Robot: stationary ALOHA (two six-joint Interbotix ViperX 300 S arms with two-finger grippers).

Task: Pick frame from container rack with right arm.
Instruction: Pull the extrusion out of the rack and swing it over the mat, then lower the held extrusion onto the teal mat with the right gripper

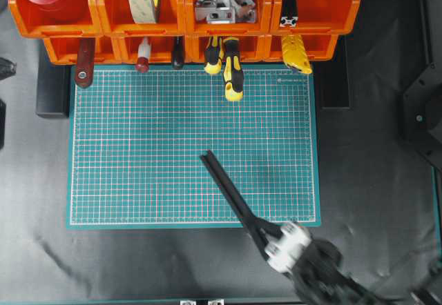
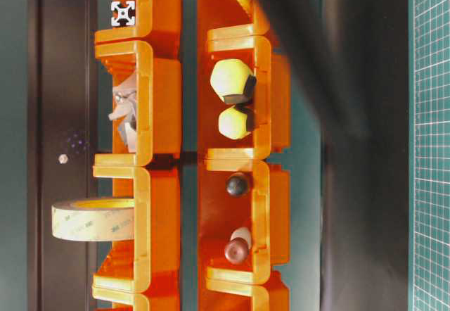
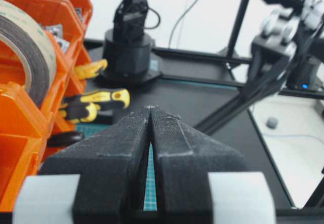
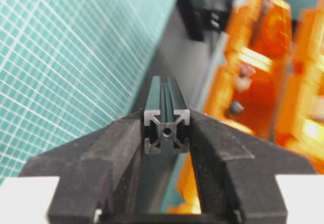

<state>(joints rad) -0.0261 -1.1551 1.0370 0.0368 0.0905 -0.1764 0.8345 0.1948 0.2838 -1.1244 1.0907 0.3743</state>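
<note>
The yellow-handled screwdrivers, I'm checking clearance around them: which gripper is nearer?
Probably left. The left gripper, shut, points toward the yellow-handled screwdrivers just ahead. The right gripper, clamped on the frame, is over the mat's lower half.

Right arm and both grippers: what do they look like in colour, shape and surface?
The right arm is black with a white collar piece behind its short, tapering black fingers. Up close, the right gripper has matte, grainy black fingers with white blocks at their bases. The left gripper matches: wedge-shaped textured black fingers, white blocks.
</note>
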